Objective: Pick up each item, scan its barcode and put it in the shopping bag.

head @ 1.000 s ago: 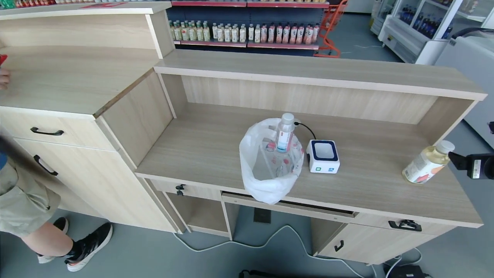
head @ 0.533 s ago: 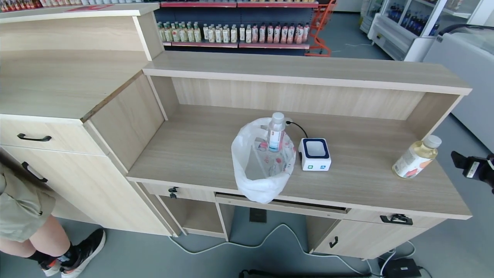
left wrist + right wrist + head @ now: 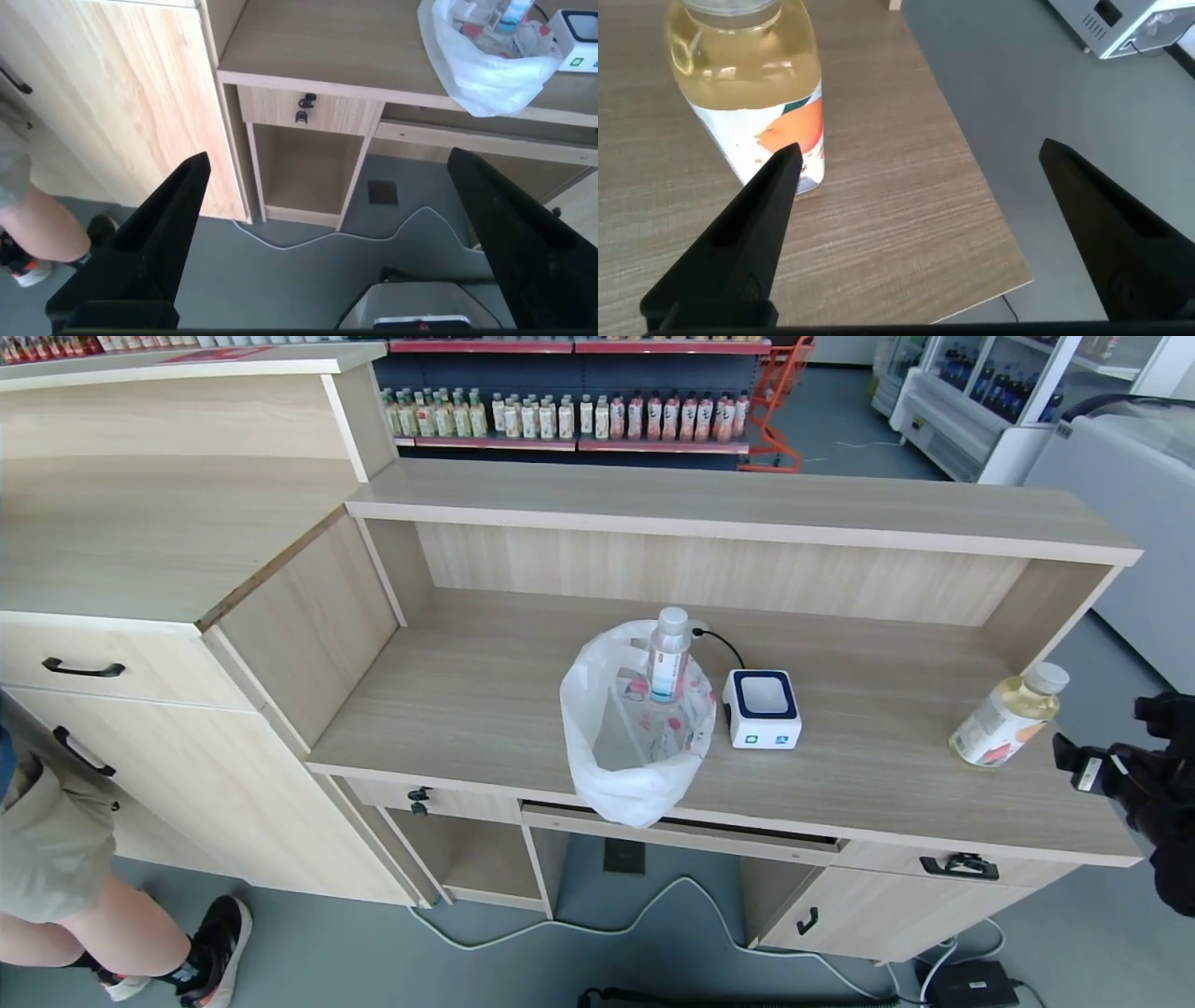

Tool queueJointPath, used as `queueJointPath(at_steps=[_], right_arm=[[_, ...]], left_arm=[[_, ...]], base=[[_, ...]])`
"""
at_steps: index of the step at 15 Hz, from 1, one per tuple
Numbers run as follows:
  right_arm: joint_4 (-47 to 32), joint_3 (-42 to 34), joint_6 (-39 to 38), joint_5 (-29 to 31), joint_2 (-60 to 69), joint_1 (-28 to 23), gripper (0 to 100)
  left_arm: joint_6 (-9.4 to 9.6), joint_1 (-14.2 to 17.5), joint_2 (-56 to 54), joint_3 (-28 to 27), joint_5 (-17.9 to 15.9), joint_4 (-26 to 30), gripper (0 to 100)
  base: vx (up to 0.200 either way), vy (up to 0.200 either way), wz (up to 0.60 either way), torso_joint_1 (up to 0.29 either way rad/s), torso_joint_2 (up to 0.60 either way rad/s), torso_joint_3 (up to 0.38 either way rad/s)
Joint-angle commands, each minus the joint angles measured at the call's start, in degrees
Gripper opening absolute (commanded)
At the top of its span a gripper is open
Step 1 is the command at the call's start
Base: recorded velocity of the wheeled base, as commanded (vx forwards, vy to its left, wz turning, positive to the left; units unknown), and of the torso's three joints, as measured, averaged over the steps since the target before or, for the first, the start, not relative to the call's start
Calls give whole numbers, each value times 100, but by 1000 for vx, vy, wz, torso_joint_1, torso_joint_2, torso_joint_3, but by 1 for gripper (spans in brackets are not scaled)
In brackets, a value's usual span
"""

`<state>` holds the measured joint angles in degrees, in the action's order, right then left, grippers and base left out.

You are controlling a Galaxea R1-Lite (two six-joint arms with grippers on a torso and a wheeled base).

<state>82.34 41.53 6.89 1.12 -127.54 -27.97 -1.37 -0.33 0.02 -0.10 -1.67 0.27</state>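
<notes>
step: grasp juice bottle, standing at table's 3 o'clock end | right tool: fingers apart, empty, near bottle's 4 o'clock | advice: straddle the body mid-label, close squarely, leave barcode free for scanner | left tool: apart, empty | bag: scanner's 9 o'clock

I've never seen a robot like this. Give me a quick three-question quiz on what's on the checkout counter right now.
1. True or false: the yellow drink bottle is already in the shopping bag.
2. What stands right beside the bag? A) scanner B) cup C) basket
3. Fill in: the right gripper has its fingers ___.
Key: 1 false, it stands on the counter; 2 A; 3 open.
</notes>
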Motion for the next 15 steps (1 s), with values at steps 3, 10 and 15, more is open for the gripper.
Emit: queueJointPath(at_steps=[3, 10, 15], right_arm=[[-68, 786, 41, -15, -597, 248, 100], [-271, 848, 41, 2, -483, 793, 100], [-200, 944, 6, 336, -623, 1012, 100]], left_arm=[[-4, -2, -2, 1, 0, 0, 100], [5, -2, -2, 1, 0, 0, 100], [-4, -2, -2, 1, 0, 0, 100]], base=[[0, 0, 0, 0, 0, 0], [0, 0, 0, 0, 0, 0], [0, 0, 0, 0, 0, 0]])
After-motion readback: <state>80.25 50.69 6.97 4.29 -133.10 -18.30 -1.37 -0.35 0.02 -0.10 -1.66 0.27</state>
